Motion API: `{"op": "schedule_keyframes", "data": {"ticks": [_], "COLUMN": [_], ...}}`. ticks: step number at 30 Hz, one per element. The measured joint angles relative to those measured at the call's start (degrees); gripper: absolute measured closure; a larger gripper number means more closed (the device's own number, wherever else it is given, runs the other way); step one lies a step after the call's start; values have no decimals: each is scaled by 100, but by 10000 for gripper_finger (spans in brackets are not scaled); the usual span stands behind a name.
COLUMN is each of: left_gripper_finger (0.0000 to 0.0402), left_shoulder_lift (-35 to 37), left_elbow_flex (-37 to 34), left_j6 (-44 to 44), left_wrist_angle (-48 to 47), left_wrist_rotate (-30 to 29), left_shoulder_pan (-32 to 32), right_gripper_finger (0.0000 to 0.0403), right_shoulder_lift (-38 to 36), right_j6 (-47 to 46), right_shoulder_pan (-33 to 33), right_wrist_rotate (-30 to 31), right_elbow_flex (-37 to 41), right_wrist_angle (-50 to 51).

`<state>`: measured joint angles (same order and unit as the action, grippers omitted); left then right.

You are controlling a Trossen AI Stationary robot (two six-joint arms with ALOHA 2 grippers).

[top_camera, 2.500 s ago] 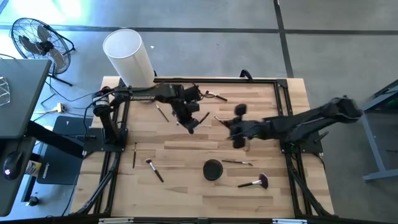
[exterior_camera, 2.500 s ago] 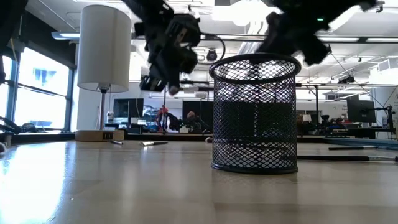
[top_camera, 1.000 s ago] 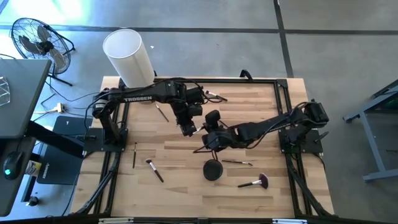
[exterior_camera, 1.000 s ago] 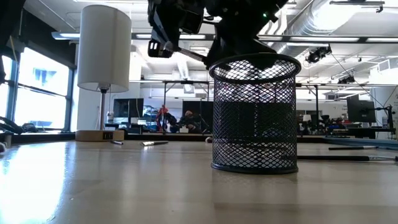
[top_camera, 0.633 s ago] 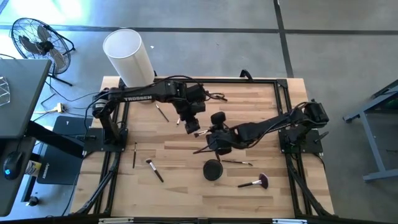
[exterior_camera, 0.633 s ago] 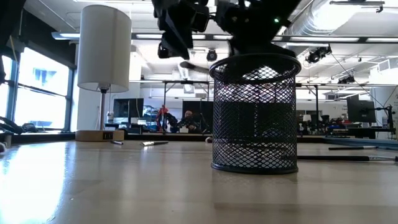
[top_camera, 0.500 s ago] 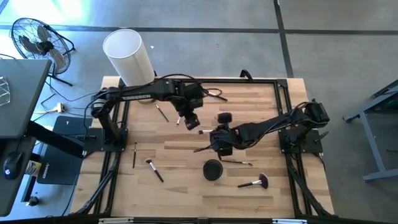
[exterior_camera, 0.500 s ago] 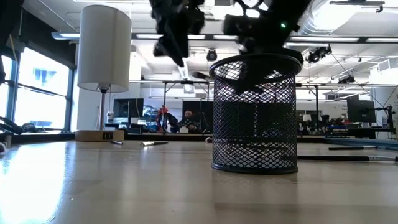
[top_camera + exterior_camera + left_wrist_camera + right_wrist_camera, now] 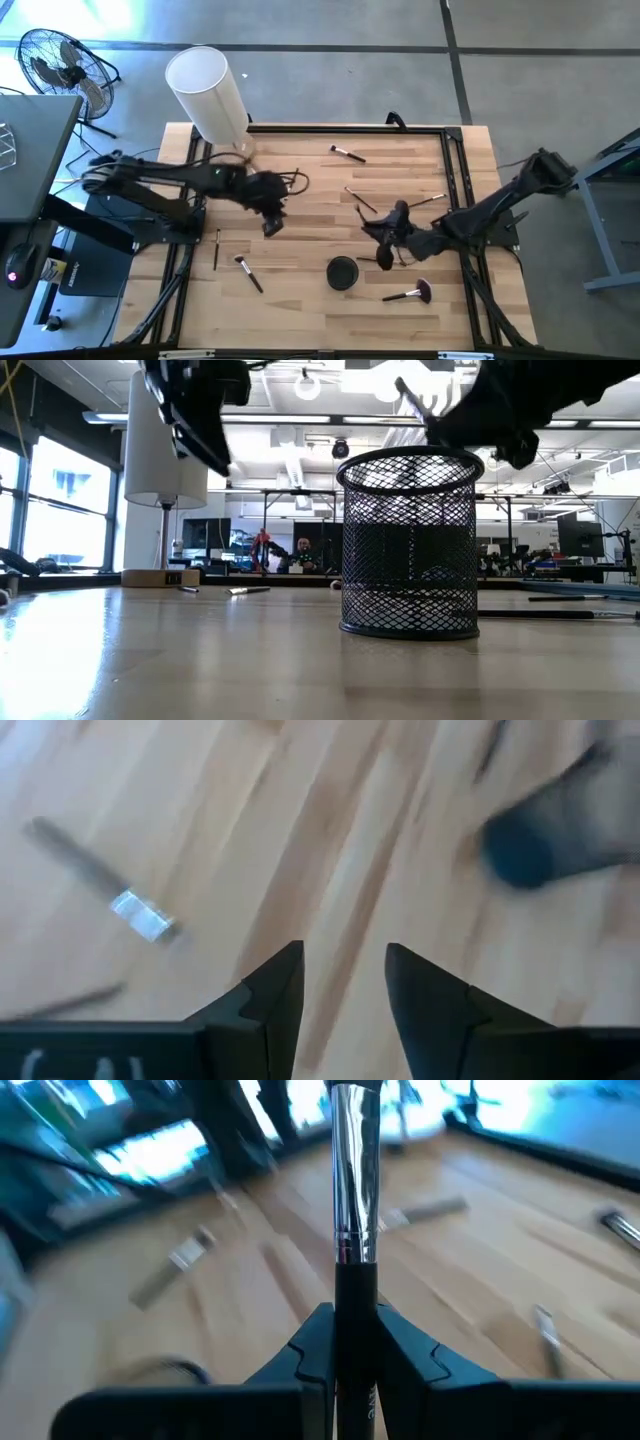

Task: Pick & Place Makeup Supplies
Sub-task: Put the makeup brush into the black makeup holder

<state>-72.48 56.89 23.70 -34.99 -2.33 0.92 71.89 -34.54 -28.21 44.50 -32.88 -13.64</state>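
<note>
Right tool (image 9: pixel 352 1342): clenched on a slim makeup brush (image 9: pixel 352 1220); the silver ferrule and dark handle stand straight out from between the fingers. In the high view this tool (image 9: pixel 392 240) sits at about 4 o'clock from the bench centre, just beside the black mesh cup (image 9: pixel 342 273).
Left tool (image 9: pixel 343 982): released, fingers apart with bare wood showing between them, nothing held. In the high view it (image 9: pixel 270 222) hangs over the bench at about 9 o'clock from centre.
Mesh cup, low view (image 9: pixel 410 540): upright on the bench (image 9: pixel 300 250); contents cannot be made out.
Loose brushes: one with a fluffy reddish head (image 9: pixel 408 294) at 5 o'clock; a short one (image 9: pixel 247 272) at 7 o'clock; a thin dark one (image 9: pixel 215 248) near the 8 o'clock edge; one (image 9: pixel 346 153) at 12 o'clock; two more (image 9: pixel 360 200) just right of centre.
White cylinder (image 9: pixel 207 92): stands at the 11 o'clock corner.
</note>
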Motion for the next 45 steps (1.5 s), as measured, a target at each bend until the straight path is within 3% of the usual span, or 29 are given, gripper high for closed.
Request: {"op": "schedule_keyframes", "data": {"ticks": [5,7,15,22,28,33,39,45], "left_gripper_finger": [261,261,261,261,261,261,261,262], "left_shoulder_lift": [826,1093,1331,1405,1566,1577,1576,1575], "left_elbow_flex": [-1432,-1774,-1953,-1945,-1968,-1960,-1960,-1960], "left_j6": [638,796,837,506,474,462,459,-465], "left_wrist_angle": [2016,2112,2336,2401,2169,2194,2075,2073], "left_wrist_rotate": [-426,-618,-1144,-1262,-1048,-885,-559,-616], "left_shoulder_pan": [444,583,1195,1420,1415,1413,1413,1410], "right_gripper_finger": [364,364,364,355,266,234,259,345], "right_shoulder_lift": [596,976,2407,3180,3181,3172,2835,2014], "right_j6": [1097,1193,909,887,117,132,256,410], "right_shoulder_pan": [-176,-193,-522,-780,-780,-780,-729,-356], "right_wrist_rotate": [16,14,77,723,775,767,779,516], "right_elbow_flex": [82,-71,-836,-1361,-1417,-1422,-1445,-1445], "right_wrist_angle": [-2267,-2763,-3167,-3069,-2426,-2431,-2329,-1405]}}
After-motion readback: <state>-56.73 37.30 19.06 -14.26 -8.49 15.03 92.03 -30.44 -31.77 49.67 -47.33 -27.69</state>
